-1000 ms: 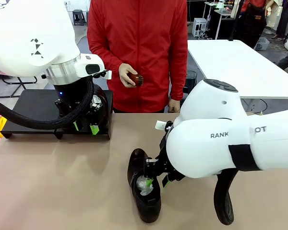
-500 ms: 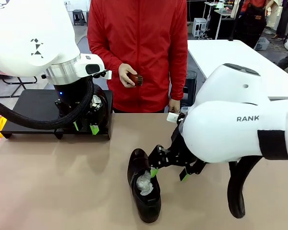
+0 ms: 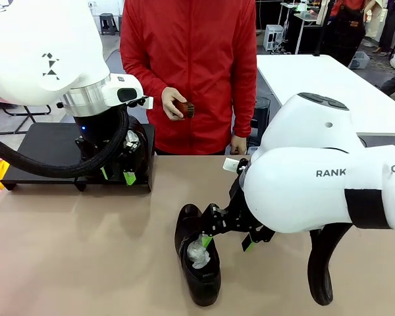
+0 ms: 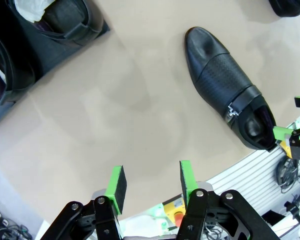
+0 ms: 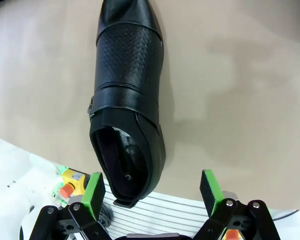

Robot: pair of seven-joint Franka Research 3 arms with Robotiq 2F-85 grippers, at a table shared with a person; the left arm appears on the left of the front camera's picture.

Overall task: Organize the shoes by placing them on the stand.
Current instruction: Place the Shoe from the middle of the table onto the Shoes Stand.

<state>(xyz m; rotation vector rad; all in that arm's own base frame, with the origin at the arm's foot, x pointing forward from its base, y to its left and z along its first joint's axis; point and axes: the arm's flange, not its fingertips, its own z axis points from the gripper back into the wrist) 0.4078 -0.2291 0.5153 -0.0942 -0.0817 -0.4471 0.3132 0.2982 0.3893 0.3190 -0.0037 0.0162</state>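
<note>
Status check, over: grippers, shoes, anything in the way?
Left gripper open, empty, beside the stand. Right gripper open above a shoe lying on the table. Person's hand holds brush, clear of both.

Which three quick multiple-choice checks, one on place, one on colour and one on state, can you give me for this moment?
1. Where does the glossy black pointed leather shoe under the right gripper lie? A on the floor; B on the tan table; C on a chair.
2. What colour are the gripper pads? A red; B blue; C green.
3. How is the right gripper? A open and empty; B shut on the shoe; C shut on a cloth.
Key: 1 B, the shoe rests flat on the bare tabletop. 2 C, both wrist views show bright green pads. 3 A, its fingers stand wide apart and clamp nothing.
</note>
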